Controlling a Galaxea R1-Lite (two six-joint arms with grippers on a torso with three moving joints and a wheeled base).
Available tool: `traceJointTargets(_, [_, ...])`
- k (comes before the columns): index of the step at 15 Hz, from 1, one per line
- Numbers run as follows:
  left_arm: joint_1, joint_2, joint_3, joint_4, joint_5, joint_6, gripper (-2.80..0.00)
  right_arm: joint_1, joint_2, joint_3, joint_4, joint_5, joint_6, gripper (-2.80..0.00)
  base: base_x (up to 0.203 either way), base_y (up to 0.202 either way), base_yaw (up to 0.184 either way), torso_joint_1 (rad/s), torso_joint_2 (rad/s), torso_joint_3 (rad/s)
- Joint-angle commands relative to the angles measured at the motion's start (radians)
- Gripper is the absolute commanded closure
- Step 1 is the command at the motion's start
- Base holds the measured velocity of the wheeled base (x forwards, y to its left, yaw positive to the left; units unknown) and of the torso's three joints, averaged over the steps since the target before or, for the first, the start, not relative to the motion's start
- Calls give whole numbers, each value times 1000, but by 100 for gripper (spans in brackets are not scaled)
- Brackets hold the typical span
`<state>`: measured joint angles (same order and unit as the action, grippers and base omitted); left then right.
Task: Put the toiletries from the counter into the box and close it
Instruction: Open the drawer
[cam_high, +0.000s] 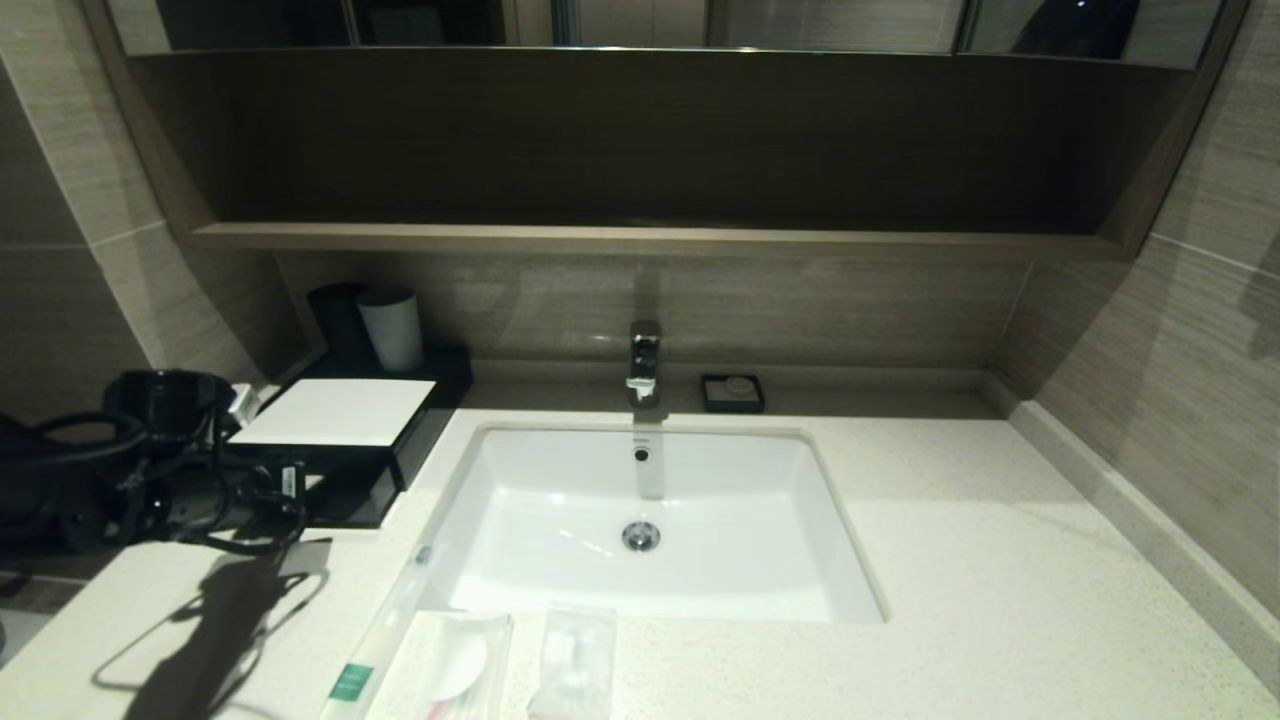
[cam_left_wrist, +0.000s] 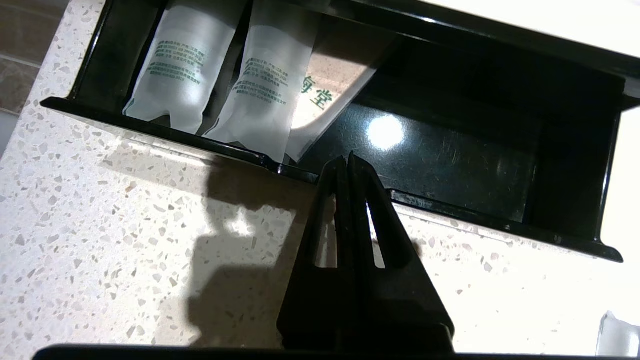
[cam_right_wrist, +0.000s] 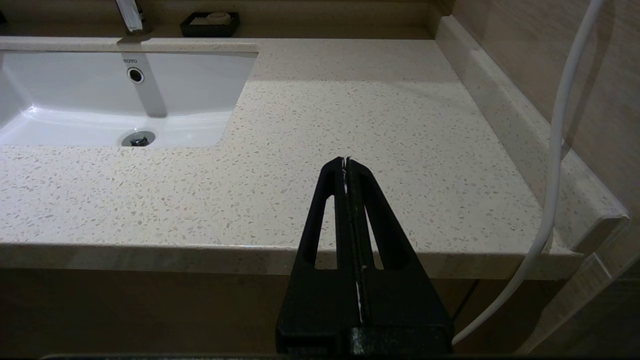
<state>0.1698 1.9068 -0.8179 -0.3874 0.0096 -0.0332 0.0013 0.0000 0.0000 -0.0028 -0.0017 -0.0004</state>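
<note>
The black box (cam_high: 335, 410) with a white top stands at the counter's (cam_high: 1000, 560) back left, and its drawer (cam_left_wrist: 450, 165) is pulled out. Frosted packets (cam_left_wrist: 175, 65) lie in one side of the drawer; the other side is bare. My left gripper (cam_left_wrist: 347, 159) is shut on nothing, its tips just above the drawer's front rim. Three toiletries lie at the counter's near edge: a long thin packet with a green label (cam_high: 350, 680) and two flat packets (cam_high: 450, 665) (cam_high: 575, 660). Over the counter's front right edge hangs my right gripper (cam_right_wrist: 345, 161), shut and empty.
A white sink (cam_high: 760, 590) with a tap (cam_high: 645, 360) is set into the middle of the counter. A grey cup (cam_high: 392, 328) stands behind the box, and a small black dish (cam_high: 732, 393) sits by the back wall. My left arm (cam_high: 180, 470) rises left of the box.
</note>
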Motion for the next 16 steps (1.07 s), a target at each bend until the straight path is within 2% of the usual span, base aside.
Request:
traceJointTargets(1, [0, -20, 0, 26, 0, 11, 0, 0, -1, 2, 0, 0, -1, 0, 0, 0, 0, 0, 0, 0])
traceJointTargets(16, [8, 21, -94, 43, -2, 12, 0, 0, -2, 2, 0, 0, -1, 0, 0, 0, 0, 0, 0, 0])
